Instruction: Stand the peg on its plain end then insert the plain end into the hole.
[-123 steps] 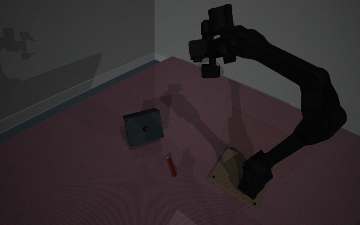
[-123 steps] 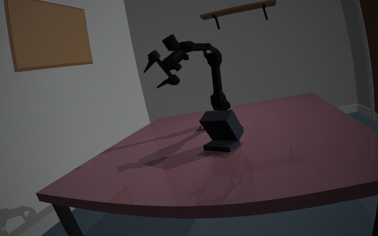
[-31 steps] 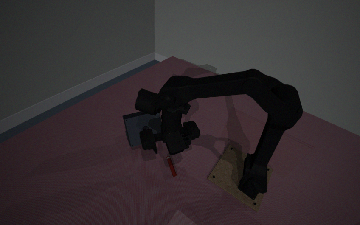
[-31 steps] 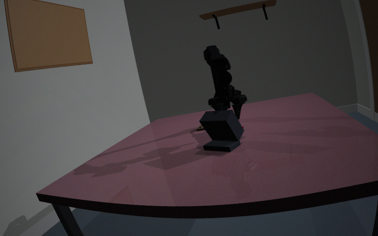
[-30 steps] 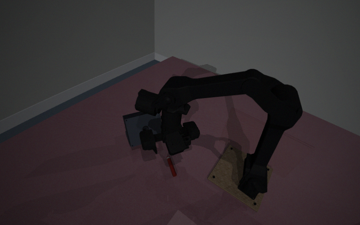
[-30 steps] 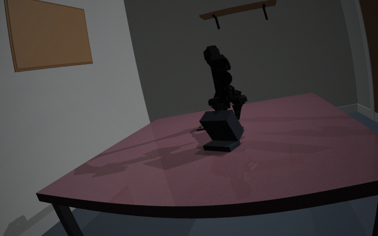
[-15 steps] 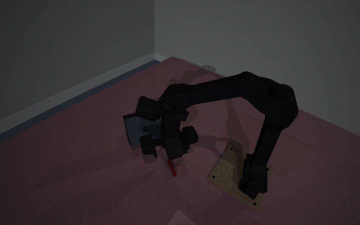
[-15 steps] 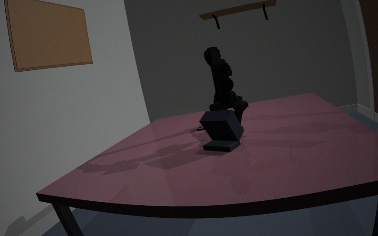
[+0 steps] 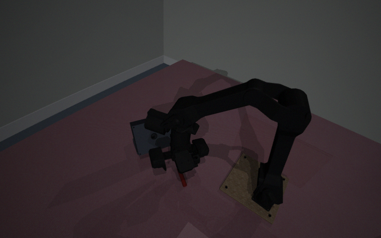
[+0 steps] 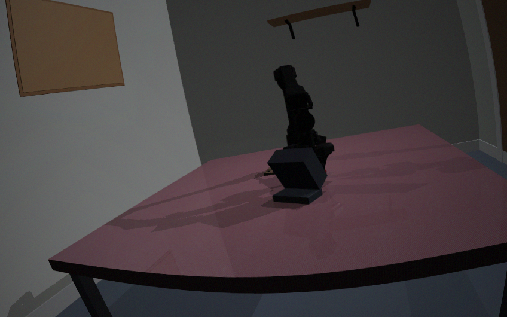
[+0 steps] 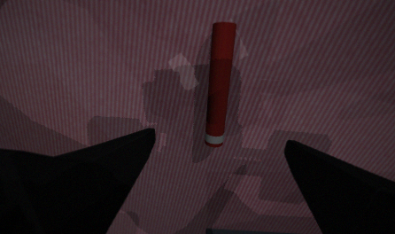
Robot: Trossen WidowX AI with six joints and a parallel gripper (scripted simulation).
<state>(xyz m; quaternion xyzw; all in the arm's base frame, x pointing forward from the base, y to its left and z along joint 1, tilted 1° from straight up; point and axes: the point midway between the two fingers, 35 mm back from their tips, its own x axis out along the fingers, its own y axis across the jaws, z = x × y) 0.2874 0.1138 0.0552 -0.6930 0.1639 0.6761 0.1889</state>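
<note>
The red peg [image 9: 183, 179] [image 11: 220, 89] lies flat on the table. In the wrist view its white-banded end is nearest the gripper and its plain end points to the top of the picture. My gripper [image 11: 218, 140] is open and empty, above the peg, with the banded end showing between the fingertips and a gap on both sides. In the top view the gripper hides the banded end. The sloped blue-grey panel [image 9: 144, 145] [image 10: 313, 167] stands beyond the gripper, partly covered by it; its hole [image 9: 153, 136] shows empty. Only the panel's edge shows at the bottom of the wrist view.
The arm rises from a wooden base plate [image 9: 234, 178] to the right of the peg in the top view. The pink table [image 10: 192, 244] carries everything. Walls stand behind it, with a cork board [image 10: 66, 47] and a shelf [image 10: 322, 12] high up.
</note>
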